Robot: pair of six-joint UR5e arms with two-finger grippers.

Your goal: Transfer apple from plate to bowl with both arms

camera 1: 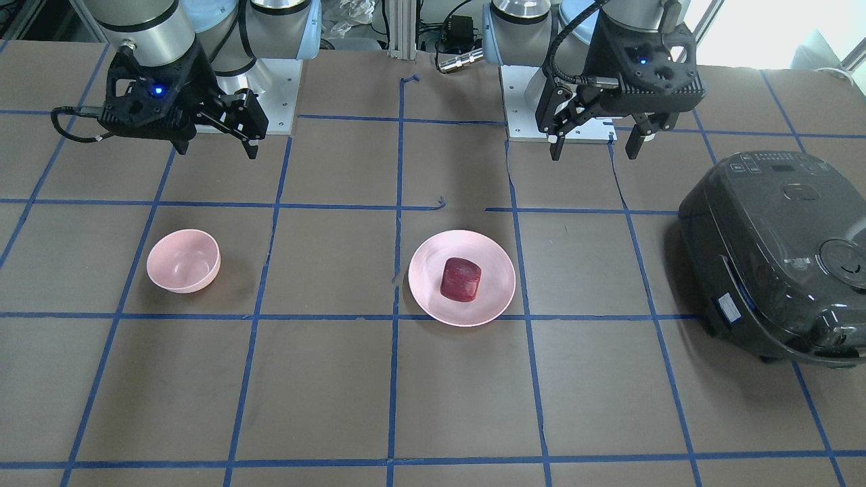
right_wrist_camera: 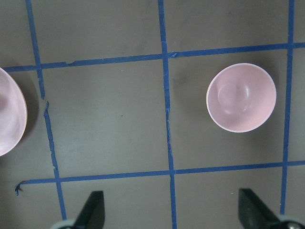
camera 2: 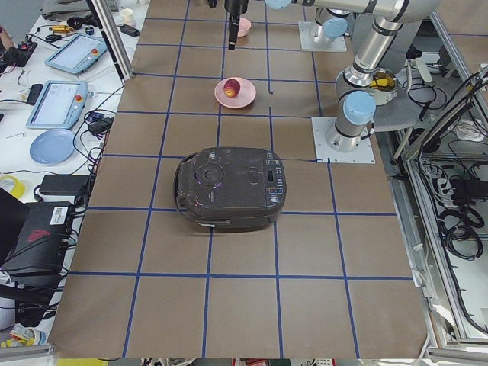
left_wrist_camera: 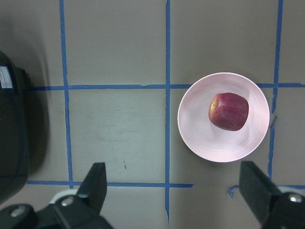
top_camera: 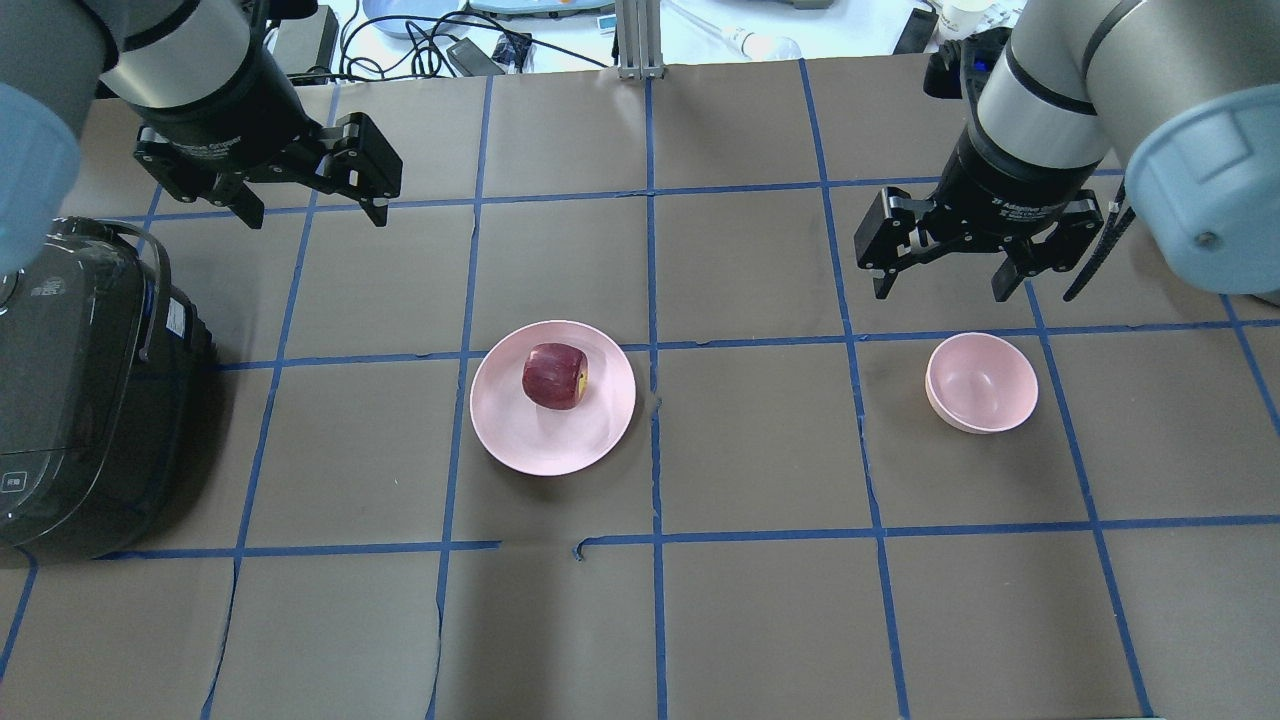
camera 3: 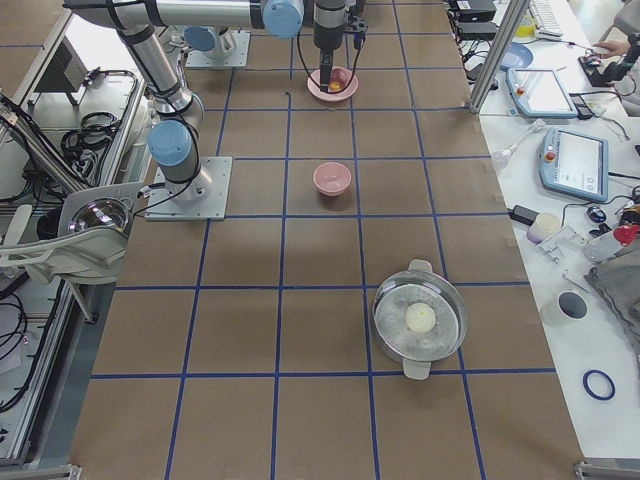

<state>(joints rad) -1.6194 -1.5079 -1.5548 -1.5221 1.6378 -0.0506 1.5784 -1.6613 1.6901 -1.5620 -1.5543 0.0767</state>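
Note:
The dark red apple (camera 1: pixel 461 278) sits on the wide pink plate (camera 1: pixel 497 284) near the table's middle; both also show in the overhead view, apple (top_camera: pixel 554 375) on plate (top_camera: pixel 550 440), and in the left wrist view, apple (left_wrist_camera: pixel 229 111) on plate (left_wrist_camera: pixel 214 143). The small deep pink bowl (top_camera: pixel 981 382) stands empty on the robot's right side and shows in the right wrist view (right_wrist_camera: pixel 241 97). My left gripper (top_camera: pixel 315 215) is open and empty, raised behind and to the left of the plate. My right gripper (top_camera: pixel 940 290) is open and empty, raised just behind the bowl.
A large black rice cooker (top_camera: pixel 70 390) sits at the table's left end, near the left arm. A steel pot with a lid (camera 3: pixel 420 318) stands farther out on the right end. Blue tape lines grid the brown table cover.

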